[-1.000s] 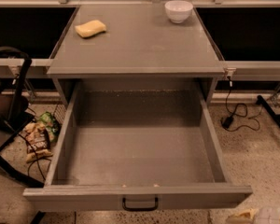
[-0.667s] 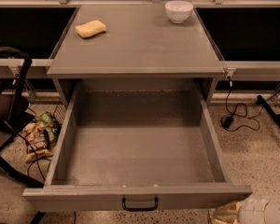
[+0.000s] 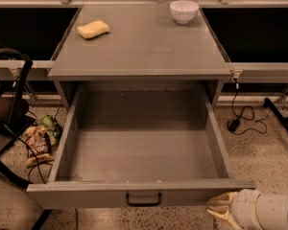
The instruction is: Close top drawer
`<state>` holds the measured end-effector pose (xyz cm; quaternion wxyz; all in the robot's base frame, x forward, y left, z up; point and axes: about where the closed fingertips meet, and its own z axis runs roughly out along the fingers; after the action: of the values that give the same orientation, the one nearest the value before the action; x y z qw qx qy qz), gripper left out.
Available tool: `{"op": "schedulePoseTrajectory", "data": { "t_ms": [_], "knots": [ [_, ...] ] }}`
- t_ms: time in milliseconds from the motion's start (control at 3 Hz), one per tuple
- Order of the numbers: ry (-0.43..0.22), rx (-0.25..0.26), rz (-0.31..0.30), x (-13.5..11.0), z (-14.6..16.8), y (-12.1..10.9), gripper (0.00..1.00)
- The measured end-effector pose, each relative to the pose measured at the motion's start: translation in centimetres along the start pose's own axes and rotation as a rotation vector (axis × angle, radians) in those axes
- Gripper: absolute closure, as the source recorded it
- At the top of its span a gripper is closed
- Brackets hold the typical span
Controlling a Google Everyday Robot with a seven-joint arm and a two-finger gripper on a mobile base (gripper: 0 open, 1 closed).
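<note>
Camera view: top drawer [image 3: 144, 152] stands pulled far out toward 6 o'clock beneath the desk [image 3: 144, 47]. End effector [image 3: 220, 209] sits at 5 o'clock, just off the front panel's right end, and I cannot tell its grip state. Judgement: centre it near the black bar handle [image 3: 143, 199], then push squarely toward 12 o'clock, as an off-centre shove could rack the drawer.

Far more on show of the white, cream-tipped two-finger gripper [image 3: 220, 208] at five o'clock: a mere sliver at the bottom edge a second ago, now well in, rounded white wrist behind it. Nearer now to the front of the wide grey top drawer [image 3: 86, 194], just below its right end.
</note>
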<state>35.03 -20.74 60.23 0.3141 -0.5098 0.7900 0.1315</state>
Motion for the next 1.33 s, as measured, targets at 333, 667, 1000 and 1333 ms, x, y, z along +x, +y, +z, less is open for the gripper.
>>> {"op": "schedulePoseTrajectory", "data": {
  "t_ms": [333,667,1000,1333],
  "knots": [
    [0.0,0.0,0.0,0.0,0.0,0.0,1.0],
    [-0.021,0.013,-0.009,-0.2,0.8,-0.9,1.0],
    [-0.054,0.035,-0.025,-1.0,1.6,-2.2,1.0],
    [-0.115,0.062,-0.049,-2.2,3.1,-5.5,1.0]
  ]
}}
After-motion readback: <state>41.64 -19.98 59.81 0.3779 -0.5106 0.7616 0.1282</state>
